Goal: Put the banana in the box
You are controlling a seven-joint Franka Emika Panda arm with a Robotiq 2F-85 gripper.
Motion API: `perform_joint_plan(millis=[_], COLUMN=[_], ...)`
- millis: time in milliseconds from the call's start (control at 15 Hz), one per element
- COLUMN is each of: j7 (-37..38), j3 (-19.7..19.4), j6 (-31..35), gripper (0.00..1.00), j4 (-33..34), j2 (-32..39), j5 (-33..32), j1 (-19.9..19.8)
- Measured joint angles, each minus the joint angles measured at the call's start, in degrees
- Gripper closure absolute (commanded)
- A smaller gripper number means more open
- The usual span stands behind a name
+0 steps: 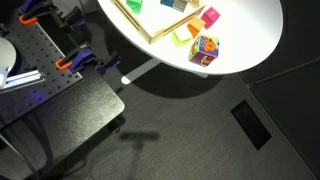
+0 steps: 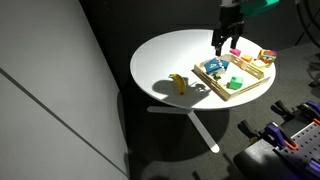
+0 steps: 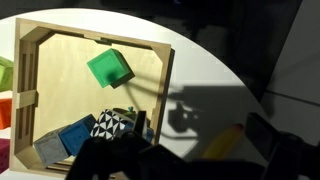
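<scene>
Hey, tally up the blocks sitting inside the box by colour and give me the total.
Green block: 1
Blue block: 1
Grey-blue block: 1
Black-and-white patterned block: 1
Total: 4 visible in the box; its near edge is dark in the wrist view, so anything there would be hidden.
</scene>
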Motion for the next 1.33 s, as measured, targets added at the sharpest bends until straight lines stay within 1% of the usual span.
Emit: perform_joint_plan(millis=[400, 600, 867, 1333], j7=[8.42, 11.44, 13.49, 14.54], j3=[0.44, 0.44, 0.38, -0.57], j6=[5.42, 7.72, 9.59, 9.71], gripper=[0.0, 0.0, 0.0, 0.0], j4=[2.53, 4.25, 7.41, 15.14], j2=[7.52, 11.49, 16.56, 24.71], j5=[-1.94, -2.35, -2.35, -2.35], j1=[2.7, 3.92, 4.99, 6.4])
